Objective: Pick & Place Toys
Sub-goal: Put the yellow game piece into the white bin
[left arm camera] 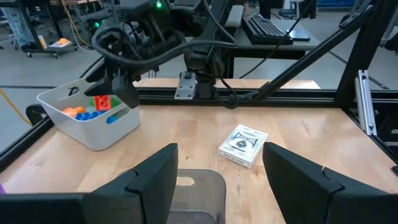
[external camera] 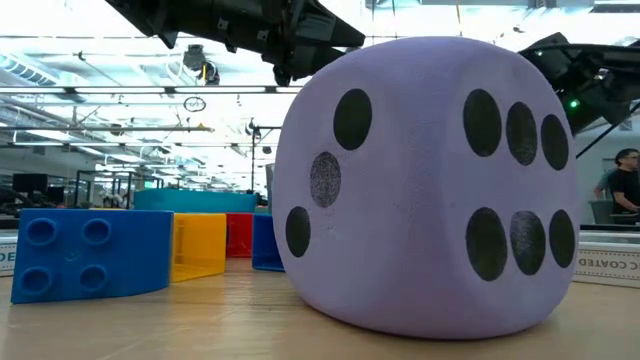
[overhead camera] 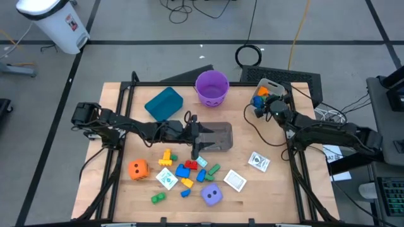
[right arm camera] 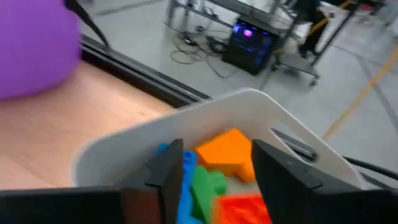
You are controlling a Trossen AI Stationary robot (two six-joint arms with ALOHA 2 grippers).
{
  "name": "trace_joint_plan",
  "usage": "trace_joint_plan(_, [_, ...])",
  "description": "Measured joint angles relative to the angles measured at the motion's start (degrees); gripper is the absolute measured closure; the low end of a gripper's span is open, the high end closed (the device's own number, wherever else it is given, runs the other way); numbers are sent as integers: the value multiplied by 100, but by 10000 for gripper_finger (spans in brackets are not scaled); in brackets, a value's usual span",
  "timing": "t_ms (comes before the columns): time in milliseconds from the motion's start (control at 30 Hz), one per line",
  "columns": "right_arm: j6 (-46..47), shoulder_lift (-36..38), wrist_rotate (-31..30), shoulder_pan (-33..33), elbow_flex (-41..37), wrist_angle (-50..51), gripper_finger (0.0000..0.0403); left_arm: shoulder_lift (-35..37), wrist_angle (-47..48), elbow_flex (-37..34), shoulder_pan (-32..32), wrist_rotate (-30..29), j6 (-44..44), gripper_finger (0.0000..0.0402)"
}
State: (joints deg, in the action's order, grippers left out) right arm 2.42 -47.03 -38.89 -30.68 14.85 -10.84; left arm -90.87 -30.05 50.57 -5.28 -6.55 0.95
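Scattered on the near middle of the wooden table [overhead camera: 120,202]: small plastic blocks [overhead camera: 184,171] in red, blue, yellow and green, with an orange die [overhead camera: 137,168] at their left and a purple die [overhead camera: 212,195] at their near right edge. Among and right of them, flat white printed cards [overhead camera: 235,180], one between the orange die and the blocks, one just right of the purple die, a third farther right by the right arm's frame. More blocks, orange, blue, green and red, lying inside a white tub [right arm camera: 249,118] at the far right corner of the table.

Directly over that tub, the right gripper [right arm camera: 214,163], fingers apart, nothing clamped between them, blocks showing in the gap below.

At the table's centre, the left gripper [left arm camera: 219,171], reaching in from the left, fingers spread wide and empty, hovering above a clear grey tub [overhead camera: 214,136] just beyond the block pile.

Far of centre, a purple bucket [overhead camera: 211,87]; left of it, tilted, a teal bin [overhead camera: 164,103].

From table height, the purple die [external camera: 425,190] filling the view, a blue block [external camera: 90,252] at left, yellow, red and blue pieces behind.
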Motion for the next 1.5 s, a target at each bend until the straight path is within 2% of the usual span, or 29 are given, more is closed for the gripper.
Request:
trace_joint_plan(167, [123,52,362,4,0,-126,181,51,426,-2,0,0,349,158])
trace_joint_plan(233, [126,100,631,4,0,-119,165,258,972,-11,-35,78,419,158])
trace_joint_plan(367, [129,224,1236,4,0,-137,145,953,2675,149,-225,63,547,158])
trace_joint_plan(500, [150,329,1674,9,0,-138,138,1501,4177,157,-434,-102,1134,158])
trace_joint_plan(567, [182,354,1687,25,0,-137,138,1653,4832,157,-596,-104,1474,158])
trace_joint_plan(833, [290,354,1674,206,0,-149,144,1451,6974,152,-1409,-92,2526,158])
trace_joint_plan(1033, [290,352,1674,229,0,-219,144,1072,7367,153,-1776,-407,3223,158])
trace_joint_plan(1233, [292,352,1689,229,0,-219,145,634,7517,153,-1970,-398,3370,158])
trace_joint_plan(1500, [294,352,2122,229,0,-219,145,217,7961,153,-2035,-177,3874,158])
